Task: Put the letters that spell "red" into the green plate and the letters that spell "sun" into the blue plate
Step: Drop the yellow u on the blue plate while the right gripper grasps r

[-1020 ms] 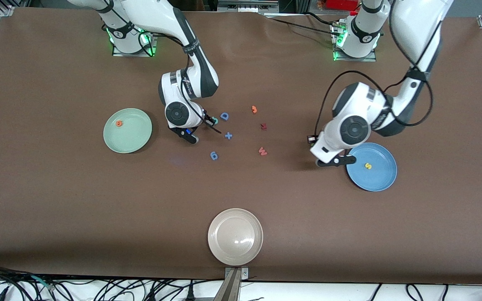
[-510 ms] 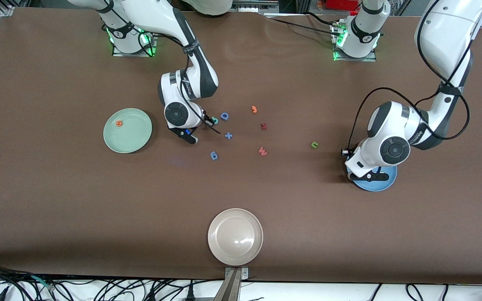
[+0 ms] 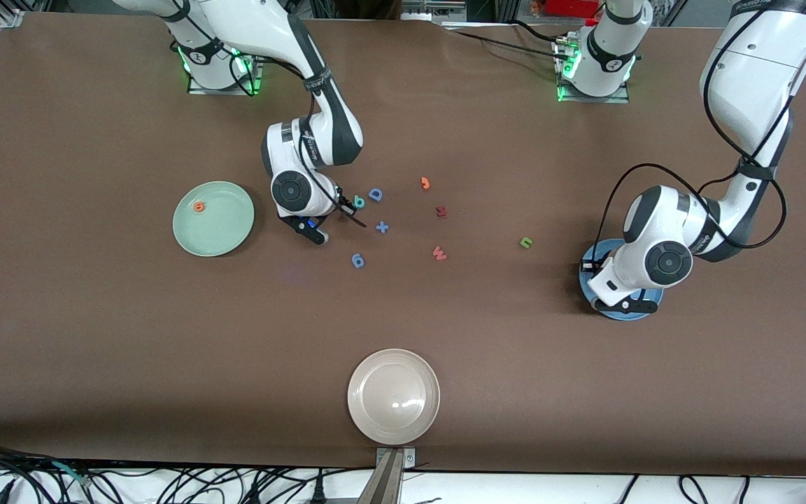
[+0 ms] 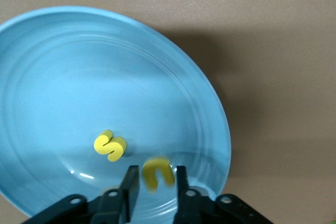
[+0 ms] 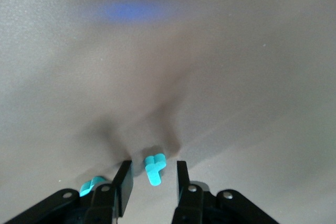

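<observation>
Two arms are at work over the brown counter [image 3: 95, 336]. The left gripper [image 4: 153, 184] hangs over the blue plate [image 4: 63, 66] at the left arm's end; its jaws stand parted, and the yellow "u" [image 4: 157, 173] shows blurred between them, grip uncertain. The yellow "s" [image 4: 109, 146] lies in that plate just beside it. The green "n" [image 3: 526, 243] lies on the counter, toward mid-counter from the blue plate. The right gripper [image 5: 152, 182] is low among the loose letters, jaws apart either side of the teal "r" [image 5: 154, 167], not touching it. The teal-green "d" [image 3: 359, 202] lies beside it. The orange "e" [image 3: 199, 206] lies in the green plate [image 3: 224, 234].
</observation>
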